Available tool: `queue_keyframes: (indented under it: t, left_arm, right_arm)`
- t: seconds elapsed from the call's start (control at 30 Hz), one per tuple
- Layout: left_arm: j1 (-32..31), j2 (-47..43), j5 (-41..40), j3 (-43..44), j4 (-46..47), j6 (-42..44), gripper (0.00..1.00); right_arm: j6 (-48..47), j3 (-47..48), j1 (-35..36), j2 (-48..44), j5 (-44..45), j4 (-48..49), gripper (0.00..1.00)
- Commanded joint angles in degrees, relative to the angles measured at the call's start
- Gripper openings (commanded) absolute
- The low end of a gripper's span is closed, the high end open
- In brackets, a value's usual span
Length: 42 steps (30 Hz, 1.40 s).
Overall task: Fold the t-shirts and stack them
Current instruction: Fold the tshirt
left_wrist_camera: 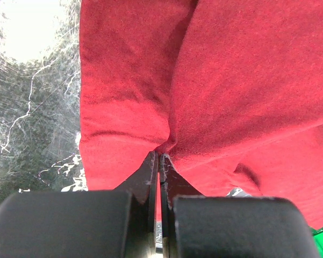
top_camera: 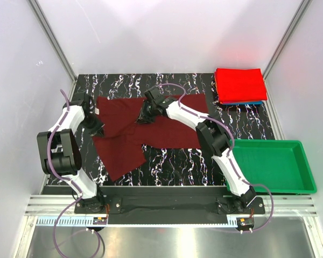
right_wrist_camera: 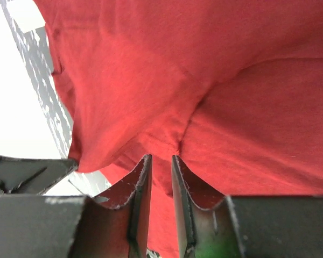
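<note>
Obs: maroon shirt [top_camera: 121, 121] lies spread on the table [top_camera: 177, 161], near flap folded askew. Left gripper [left_wrist_camera: 159, 156] is clenched on its edge. Right gripper [right_wrist_camera: 160, 158] has jaws parted, a pucker at the tips. Risk: the limp matte knit snags there, or a one-sided pull skews the fold.

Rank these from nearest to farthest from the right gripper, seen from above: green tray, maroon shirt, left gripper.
1. maroon shirt, directly under the right gripper.
2. left gripper, at the shirt's left edge.
3. green tray, front right corner.
</note>
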Motion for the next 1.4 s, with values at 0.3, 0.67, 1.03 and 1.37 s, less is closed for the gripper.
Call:
queue_keyframes:
  t: [0.3, 0.67, 1.03, 1.37]
  left_arm:
    - [-0.3, -1.0, 0.3, -2.0, 2.9, -0.7, 0.00]
    - [-0.5, -0.3, 0.1, -0.6, 2.8, -0.4, 0.00]
    - [-0.9, 0.4, 0.5, 0.2, 3.0, -0.6, 0.00]
    - [-1.1, 0.7, 0.4, 0.8, 2.9, -0.7, 0.00]
  right_arm:
    - [-1.8, 2.2, 2.7, 2.0, -2.1, -1.9, 0.29]
    - [-1.2, 3.5, 4.0, 3.4, 0.3, -4.4, 0.29]
    - [0.5, 7.8, 4.5, 7.0, 0.4, -5.8, 0.28]
    - [0.8, 9.0, 4.5, 7.2, 0.2, -5.5, 0.23]
